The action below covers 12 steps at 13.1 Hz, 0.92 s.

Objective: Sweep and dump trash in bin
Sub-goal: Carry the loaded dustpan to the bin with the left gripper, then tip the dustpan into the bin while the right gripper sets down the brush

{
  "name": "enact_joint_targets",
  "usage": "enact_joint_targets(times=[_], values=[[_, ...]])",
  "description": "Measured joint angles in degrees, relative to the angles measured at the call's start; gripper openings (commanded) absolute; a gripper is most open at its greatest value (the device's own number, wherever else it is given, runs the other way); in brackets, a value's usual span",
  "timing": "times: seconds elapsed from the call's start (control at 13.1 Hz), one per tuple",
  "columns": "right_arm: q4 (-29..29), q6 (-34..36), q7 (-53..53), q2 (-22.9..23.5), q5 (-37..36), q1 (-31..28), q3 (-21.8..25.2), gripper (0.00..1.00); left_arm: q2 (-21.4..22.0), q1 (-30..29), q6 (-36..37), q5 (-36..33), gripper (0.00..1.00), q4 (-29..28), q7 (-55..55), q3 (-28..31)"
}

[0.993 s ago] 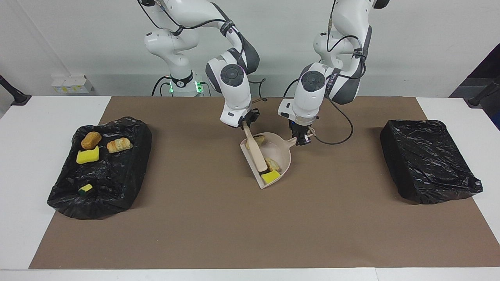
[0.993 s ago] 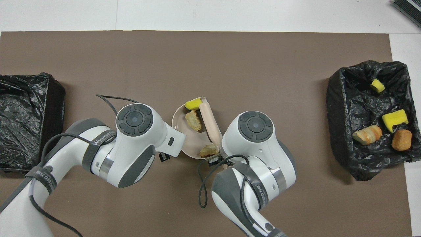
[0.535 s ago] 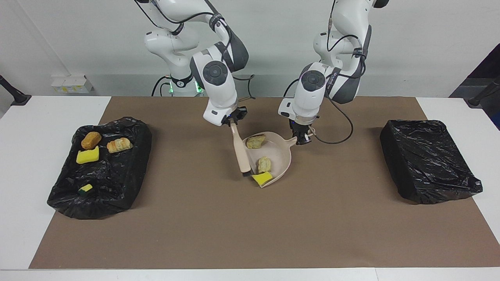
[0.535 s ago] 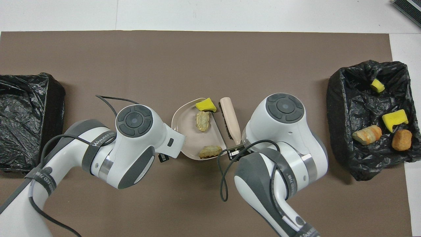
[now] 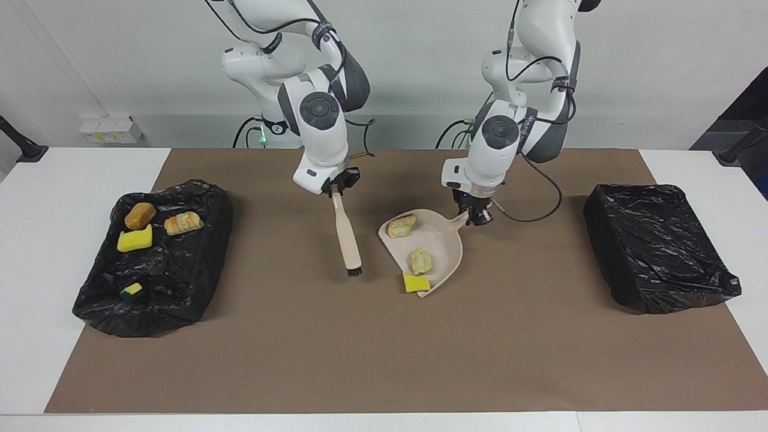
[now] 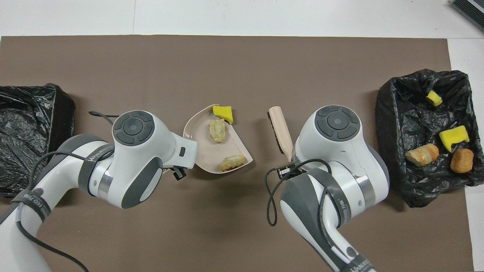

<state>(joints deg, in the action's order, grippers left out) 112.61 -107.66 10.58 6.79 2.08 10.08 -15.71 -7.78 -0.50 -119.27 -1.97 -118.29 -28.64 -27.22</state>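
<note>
My left gripper (image 5: 477, 215) is shut on the handle of the beige dustpan (image 5: 443, 249), which lies low over the mat's middle. In the pan are three pieces of trash: two beige chunks (image 5: 401, 226) (image 5: 420, 261) and a yellow sponge bit (image 5: 415, 282) at its open lip. The pan (image 6: 200, 151) and its sponge bit (image 6: 223, 112) also show from overhead. My right gripper (image 5: 335, 191) is shut on the handle of a beige brush (image 5: 347, 240), bristle end down and clear of the pan, toward the right arm's end. A black-bagged bin (image 5: 174, 282) at that end holds several trash pieces.
A second black-bagged bin (image 5: 657, 246) stands at the left arm's end of the table, nothing visible in it. The brown mat (image 5: 384, 360) covers the table's middle. The brush (image 6: 279, 128) hangs between the dustpan and my right arm in the overhead view.
The right gripper drew the brush out of the dustpan toward the right arm's end. The left gripper carried the dustpan toward the left arm's end. The trash stayed in the pan.
</note>
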Motion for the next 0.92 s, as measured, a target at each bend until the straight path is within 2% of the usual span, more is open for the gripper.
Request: enact_joint_targets(times=[0.23, 0.46, 0.61, 0.92], values=[[0.1, -3.4, -0.1, 2.8, -0.3, 0.8, -0.4, 0.0, 1.9, -0.1, 0.0, 3.8, 0.0, 0.4, 2.6, 4.8], [0.2, -4.5, -0.1, 2.9, -0.4, 1.9, -0.4, 0.0, 5.4, -0.3, -0.1, 6.1, 0.0, 0.6, 2.6, 9.4], [1.0, -4.7, 2.0, 2.5, -0.4, 3.1, -0.5, 0.0, 7.8, -0.3, -1.9, 6.3, 0.0, 0.7, 2.8, 12.0], [6.0, -5.4, 13.8, -1.1, -0.3, 9.1, -0.7, 0.0, 12.1, -0.4, -4.2, 6.4, 0.0, 1.3, 3.5, 19.4]])
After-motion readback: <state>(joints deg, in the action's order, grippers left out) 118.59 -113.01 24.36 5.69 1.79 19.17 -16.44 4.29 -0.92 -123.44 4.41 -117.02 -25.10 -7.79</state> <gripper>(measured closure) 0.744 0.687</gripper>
